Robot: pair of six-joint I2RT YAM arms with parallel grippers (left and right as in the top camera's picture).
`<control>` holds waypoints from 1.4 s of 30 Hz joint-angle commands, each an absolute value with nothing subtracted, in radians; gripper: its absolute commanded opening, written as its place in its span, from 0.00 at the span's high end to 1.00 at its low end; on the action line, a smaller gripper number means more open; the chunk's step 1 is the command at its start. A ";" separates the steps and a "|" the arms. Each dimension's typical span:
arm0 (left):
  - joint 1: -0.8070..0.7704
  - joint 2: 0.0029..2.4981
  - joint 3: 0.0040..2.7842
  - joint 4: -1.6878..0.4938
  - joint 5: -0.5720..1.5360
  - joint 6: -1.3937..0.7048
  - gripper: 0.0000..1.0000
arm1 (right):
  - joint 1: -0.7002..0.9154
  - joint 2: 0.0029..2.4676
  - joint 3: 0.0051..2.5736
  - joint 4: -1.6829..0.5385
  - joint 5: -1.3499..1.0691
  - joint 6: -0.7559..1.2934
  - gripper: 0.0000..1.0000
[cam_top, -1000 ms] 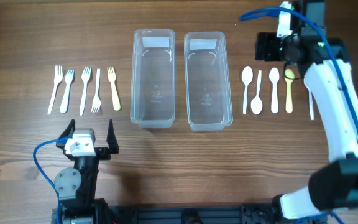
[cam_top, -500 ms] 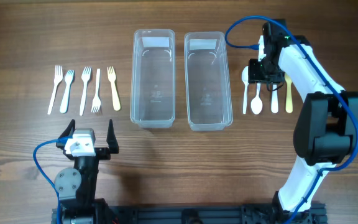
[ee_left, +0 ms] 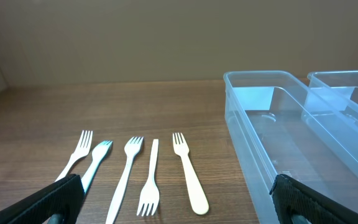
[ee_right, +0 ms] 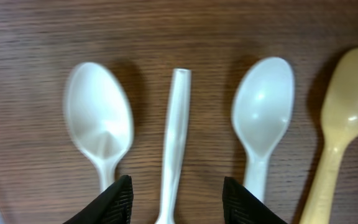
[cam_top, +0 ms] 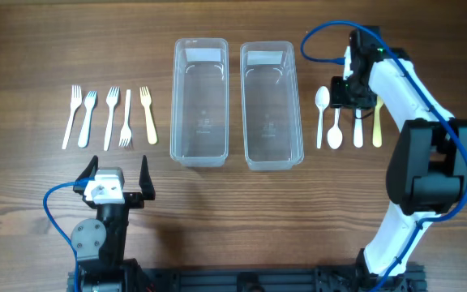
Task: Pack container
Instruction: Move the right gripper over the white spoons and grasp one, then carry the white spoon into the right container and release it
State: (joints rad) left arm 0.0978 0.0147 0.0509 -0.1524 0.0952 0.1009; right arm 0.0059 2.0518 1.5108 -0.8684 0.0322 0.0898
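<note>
near left: left fingers [cam_top: 144,177] apart above worktop [cam_top: 233,215] | beyond: five forks [cam_top: 110,116] in a row | centre: two clear containers [cam_top: 201,105] side by side | far right: right fingers [ee_right: 114,200] apart, straddling white spoon handle [ee_right: 176,137], other spoons [ee_right: 98,121] close either side

— Where is it tight?
— On the right: the right gripper [ee_right: 178,200], fingers spread, straddles a spoon handle [ee_right: 176,137], hemmed by a white spoon [ee_right: 98,121] and a second spoon [ee_right: 263,112] close on either flank.
— And the open lanes?
— Bare table [cam_top: 217,211] in front of the left container [cam_top: 201,113] and right container [cam_top: 272,113]; only a slim gap parts them.
</note>
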 commanded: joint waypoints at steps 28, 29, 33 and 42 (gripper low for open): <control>0.093 0.007 0.043 -0.150 0.093 0.120 0.00 | 0.004 2.076 1.364 -0.801 -0.028 0.142 0.57; 0.093 0.007 0.043 -0.150 0.093 0.120 0.00 | 0.007 2.076 1.364 -0.801 -0.035 0.142 0.60; 0.093 0.007 0.043 -0.150 0.093 0.120 0.00 | 0.027 2.076 1.364 -0.796 -0.054 0.161 0.87; 0.093 0.007 0.043 -0.150 0.093 0.120 0.00 | 0.031 1.971 1.489 -0.837 -0.012 0.163 0.96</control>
